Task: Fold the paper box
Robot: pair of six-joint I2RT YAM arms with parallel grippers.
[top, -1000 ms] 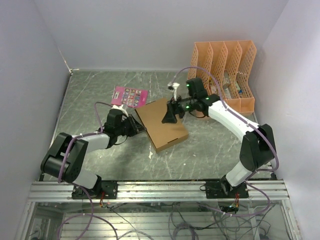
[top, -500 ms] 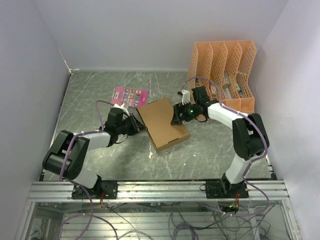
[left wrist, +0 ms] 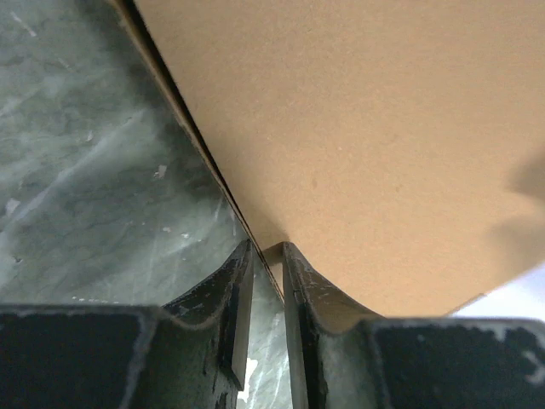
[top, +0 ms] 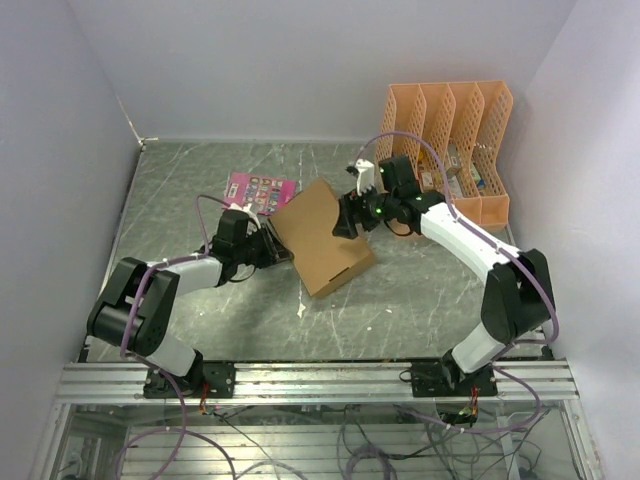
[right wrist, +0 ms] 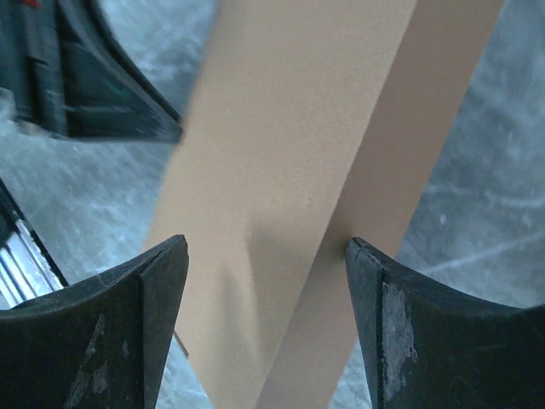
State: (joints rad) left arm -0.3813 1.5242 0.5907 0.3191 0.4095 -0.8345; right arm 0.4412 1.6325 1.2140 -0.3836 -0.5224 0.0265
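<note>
The paper box [top: 318, 240] is a shallow brown cardboard box in the middle of the table, its far right side tipped up off the surface. My left gripper [top: 278, 250] is at its left edge. In the left wrist view the narrow jaws [left wrist: 266, 247] are pinched on a thin cardboard edge of the box [left wrist: 358, 128]. My right gripper [top: 343, 222] is at the raised far side. In the right wrist view it [right wrist: 266, 247] stands open around the box [right wrist: 281, 170], and the right fingertip [right wrist: 362, 264] touches the darker side wall.
An orange lattice file organizer [top: 450, 150] stands at the back right, close behind the right arm. A small pink printed card [top: 258, 192] lies just behind the left gripper. Grey walls enclose the table on three sides, and an aluminium rail [top: 320, 380] runs along the near edge.
The right gripper left the box top and went to its right edge; the box's far right side now tips up. The left gripper kept its hold at the left edge.
</note>
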